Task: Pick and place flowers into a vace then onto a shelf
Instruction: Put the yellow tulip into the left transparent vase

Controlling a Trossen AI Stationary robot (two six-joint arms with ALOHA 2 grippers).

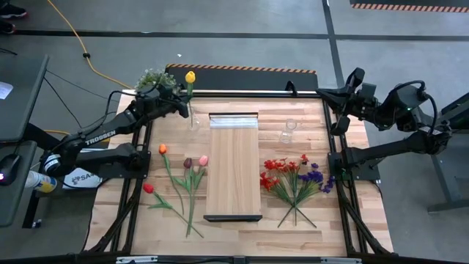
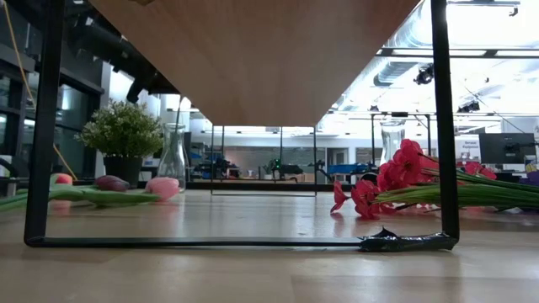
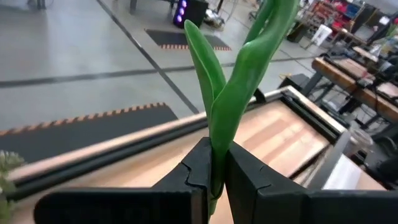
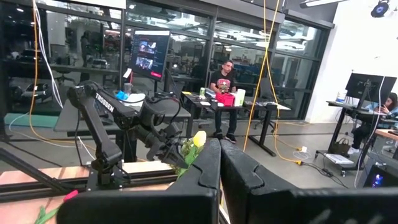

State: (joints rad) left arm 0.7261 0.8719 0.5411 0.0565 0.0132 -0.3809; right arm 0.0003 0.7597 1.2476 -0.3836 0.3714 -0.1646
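My left gripper (image 1: 183,105) is at the far left of the table, shut on a yellow tulip (image 1: 190,76), also visible in the right wrist view (image 4: 198,138). Its stem runs down to the clear glass vase (image 1: 195,121); I cannot tell whether it reaches inside. Orange (image 1: 163,149), red (image 1: 149,188), dark (image 1: 187,162) and pink (image 1: 203,160) tulips lie flat left of the shelf plank (image 1: 234,165). Red and purple sprays (image 1: 293,176) lie to its right. My right gripper (image 1: 328,93) is shut and empty, raised at the far right. My left gripper pinches the yellow tulip's green stem at the base of its leaves (image 3: 216,163) between its two fingers (image 3: 199,171). The fingers come about level from the table's left and lie across the stem. The tulip stands upright, with its leaves and blossom above the fingers.
A bushy potted plant (image 1: 155,79) stands behind my left gripper at the far left corner. A second clear vase (image 1: 288,132) stands right of the shelf's far end. In the low view the shelf's black bracket legs (image 2: 38,126) frame the table. People sit at desks beyond the table (image 4: 224,81).
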